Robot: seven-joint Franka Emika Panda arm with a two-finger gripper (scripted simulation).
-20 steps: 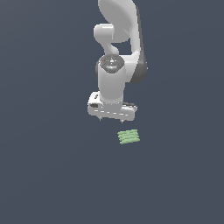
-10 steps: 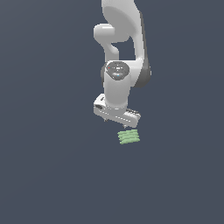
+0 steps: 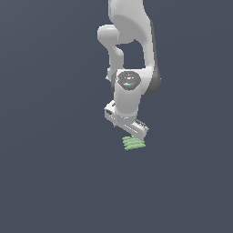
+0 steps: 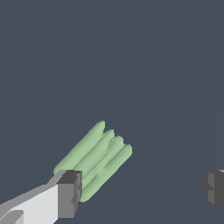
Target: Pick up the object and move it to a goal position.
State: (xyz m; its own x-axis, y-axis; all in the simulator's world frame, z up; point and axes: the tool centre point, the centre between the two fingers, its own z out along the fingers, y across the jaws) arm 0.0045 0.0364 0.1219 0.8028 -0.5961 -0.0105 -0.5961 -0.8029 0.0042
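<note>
My tool (image 4: pixel 142 188) hangs spread wide; the small flat ribbed light-green piece (image 4: pixel 94 159) lies off-centre beside one fingertip (image 4: pixel 70 193), long axis running diagonally.

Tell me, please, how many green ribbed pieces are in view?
1: the green ribbed piece lies just below the open gripper, beside one fingertip in the wrist view.

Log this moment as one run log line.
phase: approach | gripper: open, above object | ridged light-green rectangular piece: on surface, near one finger, not grasped
</note>
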